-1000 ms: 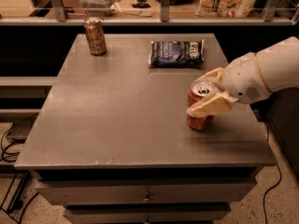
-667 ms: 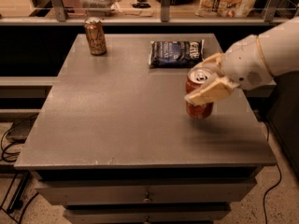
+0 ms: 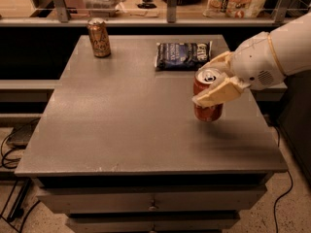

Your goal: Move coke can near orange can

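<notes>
The coke can (image 3: pixel 208 109), red with a silver top, is held upright just above the right side of the grey table (image 3: pixel 121 125). My gripper (image 3: pixel 212 80) comes in from the right on a white arm and is shut on the can, with one pale finger (image 3: pixel 216 94) across its front. The orange can (image 3: pixel 99 38), coppery brown with pale markings, stands upright at the table's far left corner, well away from the coke can.
A dark blue chip bag (image 3: pixel 183 55) lies flat at the far middle-right of the table, just behind the gripper. A shelf with boxes and items runs behind the table. Drawers sit under the tabletop. Cables lie on the floor at left.
The gripper has lifted the coke can off the table and carried it slightly up and toward the far side. The orange can and the chip bag have not moved.
</notes>
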You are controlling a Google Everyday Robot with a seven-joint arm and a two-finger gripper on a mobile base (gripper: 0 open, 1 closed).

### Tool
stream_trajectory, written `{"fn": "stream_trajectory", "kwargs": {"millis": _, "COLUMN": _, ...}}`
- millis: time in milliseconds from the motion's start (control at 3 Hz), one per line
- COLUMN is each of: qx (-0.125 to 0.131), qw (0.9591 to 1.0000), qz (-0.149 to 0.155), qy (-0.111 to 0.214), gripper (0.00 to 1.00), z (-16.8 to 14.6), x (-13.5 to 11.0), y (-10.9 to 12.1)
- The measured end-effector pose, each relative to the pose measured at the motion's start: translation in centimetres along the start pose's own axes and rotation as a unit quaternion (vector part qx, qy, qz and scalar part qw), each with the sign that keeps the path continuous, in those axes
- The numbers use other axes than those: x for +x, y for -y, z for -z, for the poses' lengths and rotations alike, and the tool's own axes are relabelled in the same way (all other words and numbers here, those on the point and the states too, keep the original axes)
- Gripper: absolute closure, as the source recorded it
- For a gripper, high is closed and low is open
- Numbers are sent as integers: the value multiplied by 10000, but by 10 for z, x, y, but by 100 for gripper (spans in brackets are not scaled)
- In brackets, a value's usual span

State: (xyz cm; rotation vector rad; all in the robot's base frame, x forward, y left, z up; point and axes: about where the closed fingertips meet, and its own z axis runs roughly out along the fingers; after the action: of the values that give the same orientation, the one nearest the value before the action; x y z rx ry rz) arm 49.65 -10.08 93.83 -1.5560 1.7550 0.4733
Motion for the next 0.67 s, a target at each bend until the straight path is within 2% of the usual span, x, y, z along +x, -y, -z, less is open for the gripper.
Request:
{"fn": "stream_trajectory", "kwargs": {"millis": 333, "qx": 120, "qw": 9997, "qz": -168, "qy": 116, "gripper": 100, "z": -9, "x": -4, "y": 5}}
{"fn": "stream_trajectory", "kwargs": {"millis": 667, "qx": 325, "qw": 9981, "qz": -27, "qy": 527, "gripper": 100, "z": -32, "x": -41, "y": 27}}
